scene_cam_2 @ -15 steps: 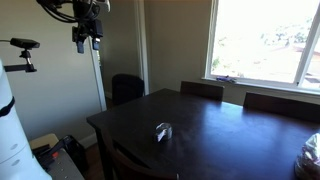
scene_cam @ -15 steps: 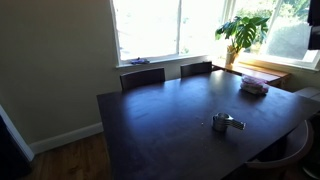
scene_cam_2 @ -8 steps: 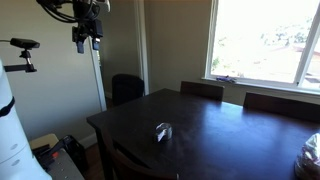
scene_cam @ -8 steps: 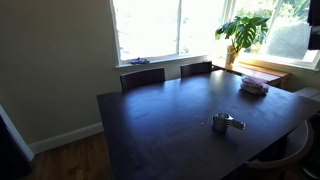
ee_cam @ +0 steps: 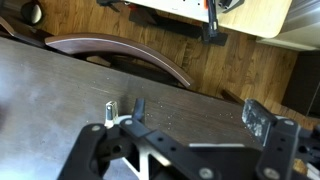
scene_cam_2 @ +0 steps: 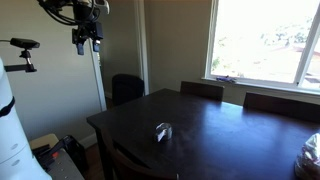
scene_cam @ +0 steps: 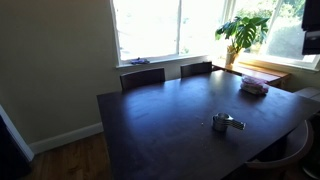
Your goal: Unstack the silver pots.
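Stack of tiny shiny silver pots [scene_cam: 227, 123] [scene_cam_2: 163, 131] on one dark wooden table [scene_cam: 150, 120].
Pot count unclear; one black gripper [scene_cam_2: 86, 44] high above the table, claw spread, empty.

A dark wooden table [scene_cam: 160, 120] is pictured in an exterior view. The silver pots [scene_cam: 227, 122] are set close together on it, at 4 o'clock from its centre. A pinkish flat object [scene_cam: 254, 86] is laid near the 2 o'clock corner.

Pots [scene_cam: 226, 123]: small, shiny silver metal, grouped as one compact cluster, a thin handle protruding. They stand on the dark table [scene_cam: 150, 120], near its edge.
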Controlling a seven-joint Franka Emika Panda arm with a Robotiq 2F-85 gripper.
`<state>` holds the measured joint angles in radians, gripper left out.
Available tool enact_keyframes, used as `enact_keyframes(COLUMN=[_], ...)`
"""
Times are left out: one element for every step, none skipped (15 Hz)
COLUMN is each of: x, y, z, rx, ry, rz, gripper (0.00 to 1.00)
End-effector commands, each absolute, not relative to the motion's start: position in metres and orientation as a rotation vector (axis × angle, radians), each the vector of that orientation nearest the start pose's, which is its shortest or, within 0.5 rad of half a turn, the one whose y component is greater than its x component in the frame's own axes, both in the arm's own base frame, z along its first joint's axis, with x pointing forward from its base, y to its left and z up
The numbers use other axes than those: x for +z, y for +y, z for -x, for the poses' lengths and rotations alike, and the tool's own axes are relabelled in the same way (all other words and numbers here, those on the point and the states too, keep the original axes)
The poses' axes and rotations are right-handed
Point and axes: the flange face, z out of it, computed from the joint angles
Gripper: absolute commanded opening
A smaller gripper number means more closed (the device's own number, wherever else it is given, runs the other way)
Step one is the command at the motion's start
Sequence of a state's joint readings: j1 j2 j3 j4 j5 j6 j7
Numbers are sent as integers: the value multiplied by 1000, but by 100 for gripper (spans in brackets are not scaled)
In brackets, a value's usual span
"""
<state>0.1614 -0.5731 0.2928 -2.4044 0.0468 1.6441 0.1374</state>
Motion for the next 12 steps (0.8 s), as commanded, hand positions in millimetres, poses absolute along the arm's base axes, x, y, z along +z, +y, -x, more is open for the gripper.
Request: enact_keyframes(x=[479, 473, 468, 461, 457, 452, 448, 451, 447, 445, 444, 444], y=[200, 208, 215, 222, 227, 229, 231, 222, 224, 225, 225, 225], z=[-323, -325, -326, -327, -329, -330, -332, -329, -331, -332, -333, -333], rx=[277, 283, 288, 287, 283, 279, 283, 296, 303, 310, 315, 314], ry=[-483, -519, -543, -557, -568, -567, -569, -595, -598, -599, -600, -600], rz=[3272, 3265, 3261, 3257, 3255, 3250, 3244, 3247, 3244, 3242, 3241, 3241], gripper=[100, 100, 100, 100, 100, 100, 100, 100, 100, 100, 100, 100])
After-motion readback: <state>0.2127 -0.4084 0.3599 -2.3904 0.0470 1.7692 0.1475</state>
